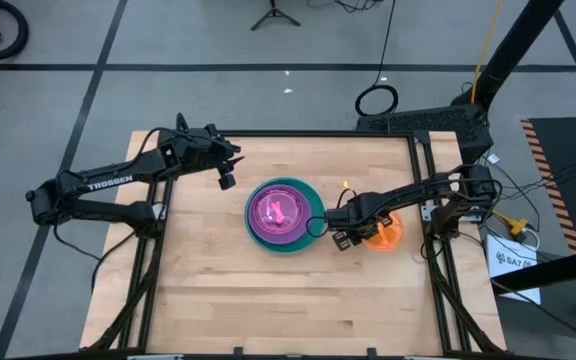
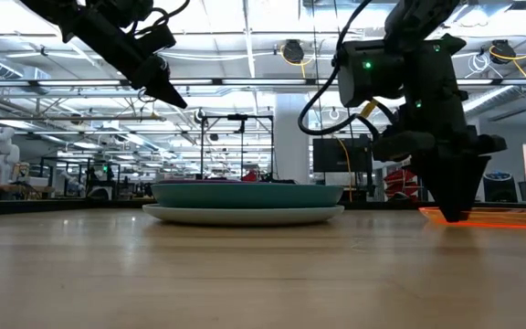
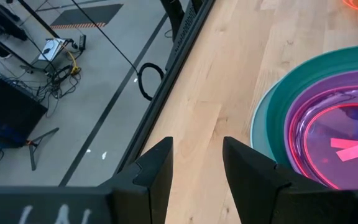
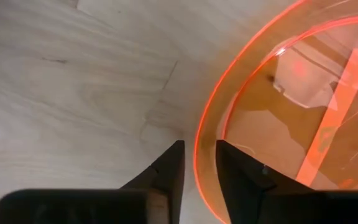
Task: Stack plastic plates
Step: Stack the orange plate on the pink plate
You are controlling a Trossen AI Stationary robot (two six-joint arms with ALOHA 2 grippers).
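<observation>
A stack of plastic plates (image 1: 283, 215) sits mid-table: a light blue plate (image 2: 245, 216) at the bottom, then teal (image 2: 245, 194), purple (image 3: 312, 102) and pink (image 3: 347, 146). An orange plate (image 1: 388, 234) lies flat on the table to the stack's right. My right gripper (image 1: 340, 238) points down at the orange plate's edge nearest the stack and is closing on it. My left gripper (image 1: 226, 178) hangs in the air above the table's far left part, away from the stack, its fingers (image 3: 160, 168) a little apart and empty. My right gripper (image 4: 199, 171) has the orange plate's rim (image 4: 205, 137) between its two fingers, on the side facing the stack. One finger is outside the plate, the other over its inside. The fingers come from above, pointing down. The plate (image 2: 500, 217) lies flat on the table.
Bare wood stretches over the table's near half (image 1: 288, 310) and left side. A black frame rail (image 1: 278, 132) runs along the far edge, with cables and a coiled cord (image 1: 376, 100) on the floor beyond. The stack stands close to the right arm's left.
</observation>
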